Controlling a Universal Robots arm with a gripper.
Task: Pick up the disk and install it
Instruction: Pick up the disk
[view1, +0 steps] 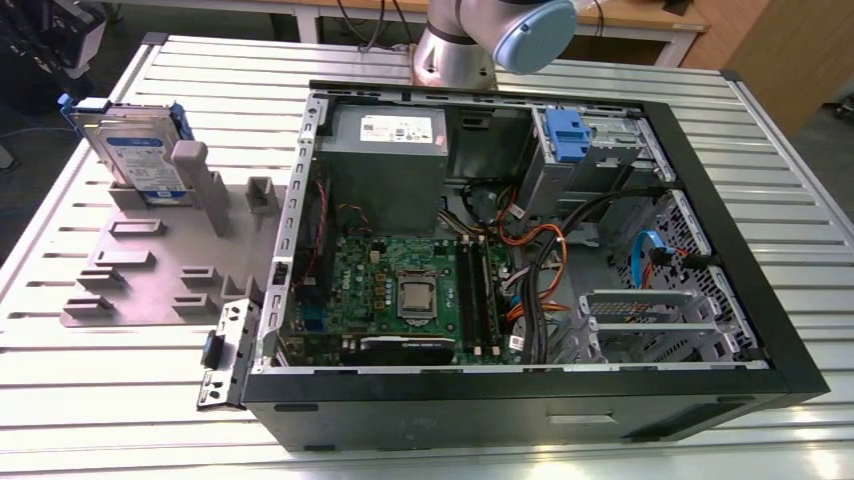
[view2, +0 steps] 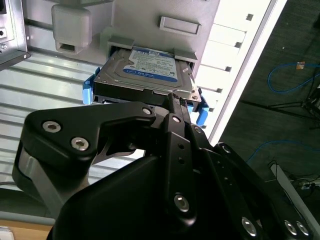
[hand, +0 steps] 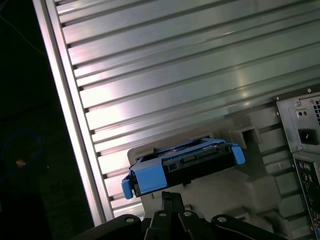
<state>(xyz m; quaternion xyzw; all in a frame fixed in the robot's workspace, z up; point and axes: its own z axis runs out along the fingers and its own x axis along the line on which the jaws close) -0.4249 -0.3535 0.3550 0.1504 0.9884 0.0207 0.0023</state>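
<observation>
The disk (view1: 139, 152), a silver drive with a white-and-blue label in a blue carrier frame, stands on edge in a slot of the grey holder plate (view1: 150, 268) at the exterior view's left. In the second wrist view the disk (view2: 148, 71) shows its label side, just beyond my gripper (view2: 175, 101). The first wrist view shows the disk's (hand: 181, 163) connector edge and blue frame, with my gripper (hand: 170, 197) a short way off it. The fingers look shut together with nothing between them and are not touching the disk.
An open computer case (view1: 694, 210) lies on the slatted metal table (view1: 120, 400), with a motherboard, cables and a grey power supply box (view1: 387, 150) inside. A blue latch (view1: 567, 135) sits on a metal cage at the case's far side. The arm's base (view1: 461, 45) stands behind the case.
</observation>
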